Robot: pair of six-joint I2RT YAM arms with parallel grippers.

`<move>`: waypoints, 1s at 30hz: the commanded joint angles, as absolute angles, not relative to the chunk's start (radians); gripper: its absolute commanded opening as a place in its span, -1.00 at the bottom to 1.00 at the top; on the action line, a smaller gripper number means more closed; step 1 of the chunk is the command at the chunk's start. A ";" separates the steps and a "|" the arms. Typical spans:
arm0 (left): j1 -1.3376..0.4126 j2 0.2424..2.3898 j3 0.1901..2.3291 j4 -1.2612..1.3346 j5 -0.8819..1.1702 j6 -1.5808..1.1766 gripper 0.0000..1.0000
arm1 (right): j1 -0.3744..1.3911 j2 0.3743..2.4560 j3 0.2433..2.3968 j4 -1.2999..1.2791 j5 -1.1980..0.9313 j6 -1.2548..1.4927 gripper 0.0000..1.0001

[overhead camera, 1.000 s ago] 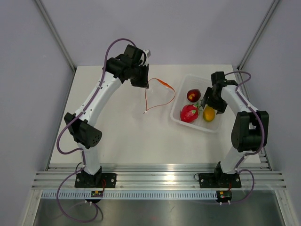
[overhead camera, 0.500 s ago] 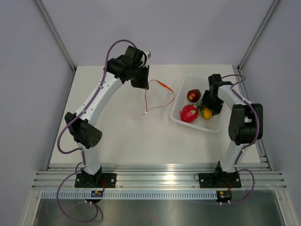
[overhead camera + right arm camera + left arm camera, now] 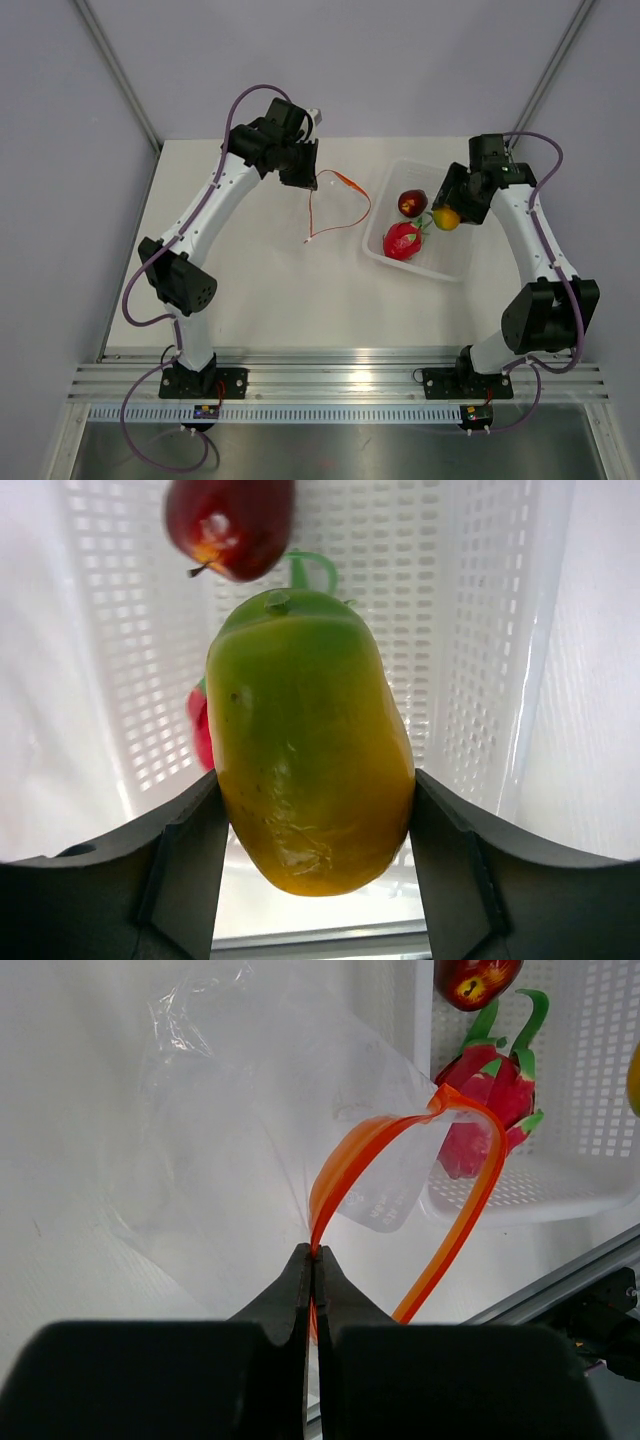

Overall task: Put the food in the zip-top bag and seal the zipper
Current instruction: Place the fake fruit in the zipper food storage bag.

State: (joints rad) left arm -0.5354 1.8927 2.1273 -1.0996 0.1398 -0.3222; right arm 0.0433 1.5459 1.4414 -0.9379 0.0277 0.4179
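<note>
Above the tray [image 3: 455, 258], right hand [image 3: 312, 830] hangs clamped on the yellow-orange fruit [image 3: 305, 730] — left hand [image 3: 314, 1260] pinches the zipper [image 3: 352, 1148].

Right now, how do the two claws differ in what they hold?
The left gripper is pinched fully shut on the thin orange zipper. The right gripper stands wide, its jaws around the plump yellow-green fruit. The left gripper hangs over the table; the right gripper is over the tray. Both are black, two-fingered, and each holds something.
</note>
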 commanded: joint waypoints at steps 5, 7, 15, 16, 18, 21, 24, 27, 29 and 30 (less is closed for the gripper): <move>-0.534 1.861 2.122 -1.042 0.169 -0.318 -1.00 | 0.066 1.419 1.582 -1.006 -0.123 0.405 -0.06; -0.534 1.858 2.100 -1.028 0.182 -0.313 -1.00 | 0.092 1.390 1.577 -0.967 -0.155 0.416 -0.06; -0.535 1.878 2.114 -1.022 0.206 -0.316 -1.00 | 0.365 1.442 1.712 -0.945 -0.147 0.508 -0.06; -0.535 1.878 2.115 -1.023 0.206 -0.316 -1.00 | 0.383 1.459 1.716 -0.928 -0.175 0.520 -0.06; -0.535 1.876 2.115 -1.025 0.207 -0.318 -1.00 | 0.438 1.483 1.726 -0.890 -0.198 0.551 -0.07; -0.535 1.875 2.117 -1.025 0.210 -0.319 -1.00 | 0.509 1.545 1.758 -0.861 -0.219 0.557 -0.06; -0.535 1.868 2.114 -1.023 0.218 -0.324 -1.00 | 0.566 1.615 1.808 -0.861 -0.245 0.548 -0.06; -0.537 1.862 2.111 -1.022 0.224 -0.325 -1.00 | 0.577 1.673 1.824 -0.853 -0.270 0.545 -0.05; -0.537 1.858 2.111 -1.014 0.229 -0.327 -1.00 | 0.577 1.703 1.815 -0.839 -0.282 0.552 -0.05; -0.537 1.853 2.111 -1.014 0.229 -0.324 -1.00 | 0.575 1.713 1.807 -0.825 -0.302 0.551 -0.04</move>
State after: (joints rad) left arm -0.5354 1.8915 2.0918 -1.0515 0.1989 -0.3222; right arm 0.5793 1.7020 1.7748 -0.8791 -0.2478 0.5396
